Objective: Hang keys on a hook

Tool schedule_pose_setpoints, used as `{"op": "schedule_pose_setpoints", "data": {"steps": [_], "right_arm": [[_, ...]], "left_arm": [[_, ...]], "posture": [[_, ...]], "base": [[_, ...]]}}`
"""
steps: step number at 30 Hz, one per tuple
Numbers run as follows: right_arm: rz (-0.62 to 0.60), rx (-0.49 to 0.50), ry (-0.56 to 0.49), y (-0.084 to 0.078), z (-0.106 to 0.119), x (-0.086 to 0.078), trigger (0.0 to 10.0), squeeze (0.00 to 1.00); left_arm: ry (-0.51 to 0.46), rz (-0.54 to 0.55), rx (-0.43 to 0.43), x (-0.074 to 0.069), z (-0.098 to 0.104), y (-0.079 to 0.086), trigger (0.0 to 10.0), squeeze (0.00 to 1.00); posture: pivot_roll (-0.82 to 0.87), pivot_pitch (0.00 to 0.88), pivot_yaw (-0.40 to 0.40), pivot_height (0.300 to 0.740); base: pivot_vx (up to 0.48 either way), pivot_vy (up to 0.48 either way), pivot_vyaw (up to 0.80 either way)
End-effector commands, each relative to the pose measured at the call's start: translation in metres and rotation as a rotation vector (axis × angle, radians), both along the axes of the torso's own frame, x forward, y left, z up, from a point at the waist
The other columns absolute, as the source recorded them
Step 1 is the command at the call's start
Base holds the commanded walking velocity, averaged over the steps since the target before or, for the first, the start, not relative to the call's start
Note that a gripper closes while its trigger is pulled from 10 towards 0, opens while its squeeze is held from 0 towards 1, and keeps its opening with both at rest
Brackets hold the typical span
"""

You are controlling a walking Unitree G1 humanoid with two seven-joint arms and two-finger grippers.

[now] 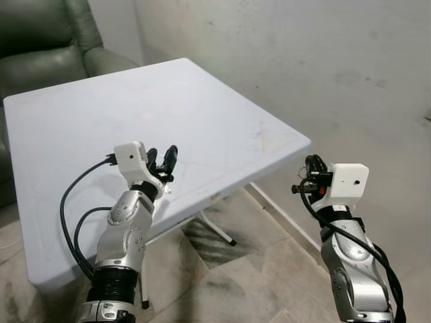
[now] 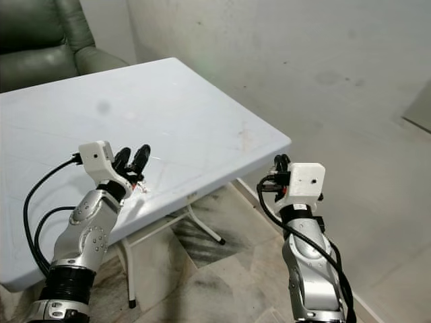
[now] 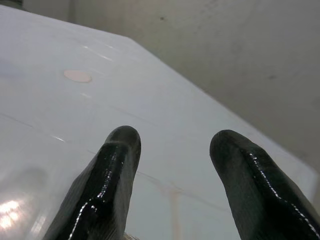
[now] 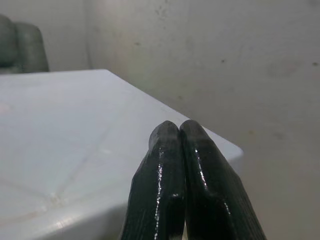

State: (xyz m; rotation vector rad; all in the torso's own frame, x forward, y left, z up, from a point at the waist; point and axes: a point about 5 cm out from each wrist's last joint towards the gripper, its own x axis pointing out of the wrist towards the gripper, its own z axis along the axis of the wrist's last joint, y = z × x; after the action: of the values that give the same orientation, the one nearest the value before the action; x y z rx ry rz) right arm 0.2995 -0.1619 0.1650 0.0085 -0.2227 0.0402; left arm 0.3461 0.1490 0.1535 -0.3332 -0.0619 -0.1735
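Although no keys or hook can be made out, a white folding table point(image 1: 202, 114) spreads ahead. Left gripper point(image 1: 163, 163) hovers over it, fingers spread. Right gripper point(image 1: 311, 176), pressed closed, sits beside the corner. Keys likely handle light, rigid, jangly; best pinched by the ring.

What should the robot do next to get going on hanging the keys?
Probably turn its head to search. The white table carries no keys or hook here; the left claw hovers open over it, the right claw is shut beyond its corner.
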Motion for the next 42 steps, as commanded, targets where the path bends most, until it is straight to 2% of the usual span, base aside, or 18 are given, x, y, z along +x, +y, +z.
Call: {"op": "schedule_pose_setpoints", "data": {"steps": [1, 32, 42], "right_arm": [[-0.024, -0.004, -0.004, -0.0079, 0.0020, -0.0022, 10.0, 0.00], [-0.022, 0.005, 0.009, -0.0060, 0.0019, -0.0003, 10.0, 0.00], [-0.019, 0.002, 0.019, -0.0065, 0.0013, 0.0004, 10.0, 0.00]], "left_arm": [[-0.016, -0.030, 0.004, 0.0006, 0.0052, -0.0077, 10.0, 0.00], [-0.015, -0.048, 0.019, -0.0005, 0.0039, -0.0128, 10.0, 0.00], [-0.002, -0.050, 0.003, -0.0020, 0.0016, -0.0150, 10.0, 0.00]], "posture": [[0.03, 0.101, -0.026, 0.740], [0.03, 0.088, -0.032, 0.740], [0.04, 0.096, -0.040, 0.740]], "base": [[0.416, 0.000, -0.46], [0.418, 0.000, -0.65], [0.028, 0.000, -0.64]]}}
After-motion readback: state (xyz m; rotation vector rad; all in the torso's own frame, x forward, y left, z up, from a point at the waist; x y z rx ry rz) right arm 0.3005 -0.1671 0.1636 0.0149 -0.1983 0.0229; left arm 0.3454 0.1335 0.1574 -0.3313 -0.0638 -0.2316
